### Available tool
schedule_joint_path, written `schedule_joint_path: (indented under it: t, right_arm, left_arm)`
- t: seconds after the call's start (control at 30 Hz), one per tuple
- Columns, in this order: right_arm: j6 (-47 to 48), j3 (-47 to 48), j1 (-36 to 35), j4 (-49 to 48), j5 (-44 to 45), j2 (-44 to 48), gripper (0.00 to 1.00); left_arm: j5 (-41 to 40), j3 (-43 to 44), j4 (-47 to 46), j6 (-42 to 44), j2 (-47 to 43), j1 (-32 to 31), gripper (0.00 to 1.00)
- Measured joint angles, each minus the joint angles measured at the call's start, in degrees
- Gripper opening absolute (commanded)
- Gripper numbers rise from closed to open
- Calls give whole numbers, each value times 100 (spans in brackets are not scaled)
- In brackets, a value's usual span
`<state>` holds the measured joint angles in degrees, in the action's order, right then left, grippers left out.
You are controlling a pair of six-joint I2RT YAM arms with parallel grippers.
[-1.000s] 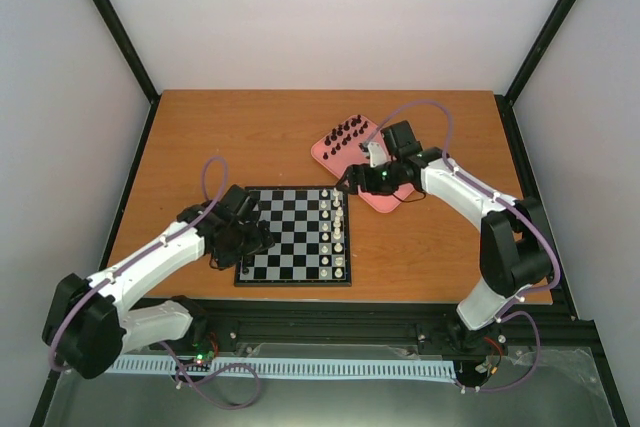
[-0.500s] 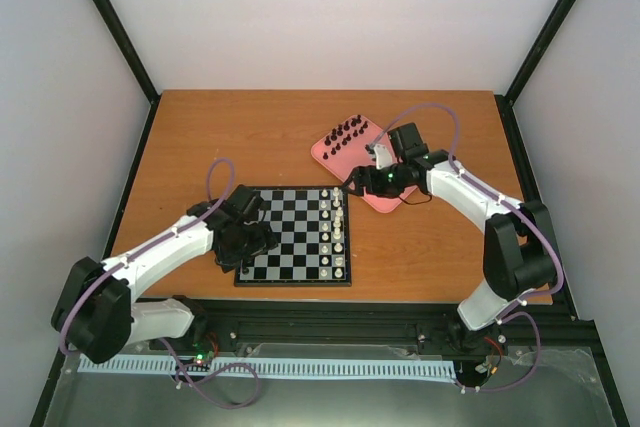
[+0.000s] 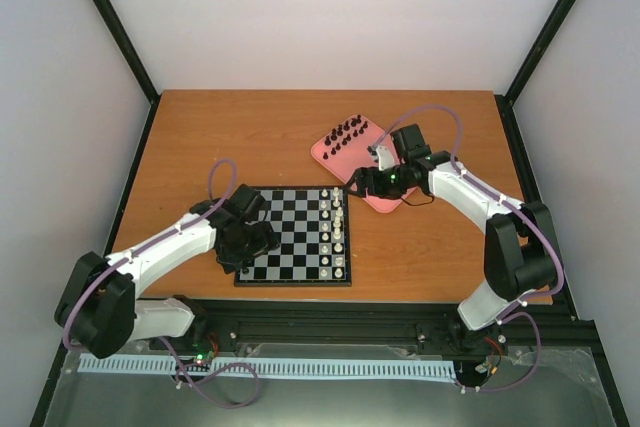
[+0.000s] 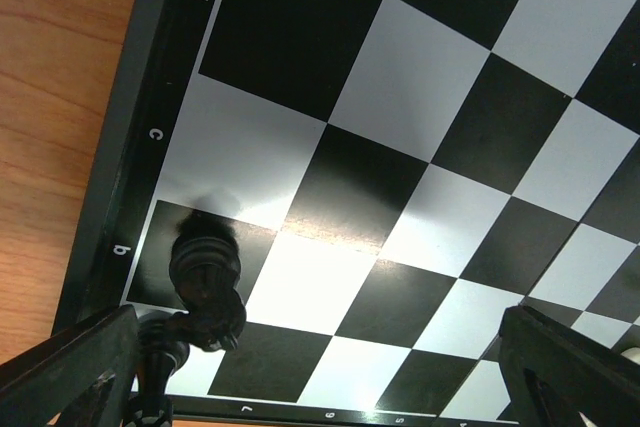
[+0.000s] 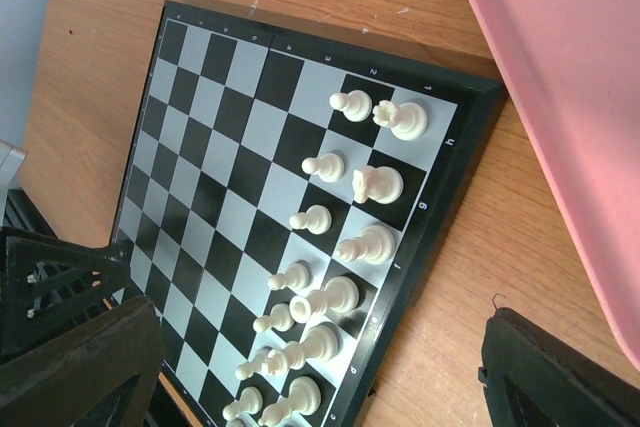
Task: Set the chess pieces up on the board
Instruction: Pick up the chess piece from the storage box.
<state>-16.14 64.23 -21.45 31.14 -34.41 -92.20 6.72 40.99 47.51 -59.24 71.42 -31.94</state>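
Jaws on both arms stood spread as wide as they go and held nothing. The left gripper (image 3: 250,245) hung low over the near left corner of the board (image 3: 285,227), and the right gripper (image 3: 362,184) hung over the near end of the pink tray (image 3: 320,152). On the wooden table (image 3: 230,137) the board lay flat near the front edge, and the tray sat just beyond its far right corner. White pieces (image 5: 340,247) filled the two rows along the board's right side. Most of the black pieces (image 3: 347,134) stood in tight rows at the far end of the tray. In the left wrist view one black piece (image 4: 205,267) stood upright on the dark square by the letter b, close to the left finger, with what may have been a second half hidden beside it. These pieces looked hard, glossy and very light, far smaller than the jaws, so they would likely tip or skid at a slight knock, more so on the shiny board. The safest hold seemed to be from straight above, pinching the narrow stem below the head. Taking pieces from the outside of a row first would keep the fingers from brushing their neighbours.
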Motion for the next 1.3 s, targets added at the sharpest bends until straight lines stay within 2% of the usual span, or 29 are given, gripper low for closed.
schedule_joint_path:
  t: [1.3]
  right_arm:
    - [24,-22,28,-52,-120,-2,100]
  left_arm:
    - [101,7,284,9,-79,0,100]
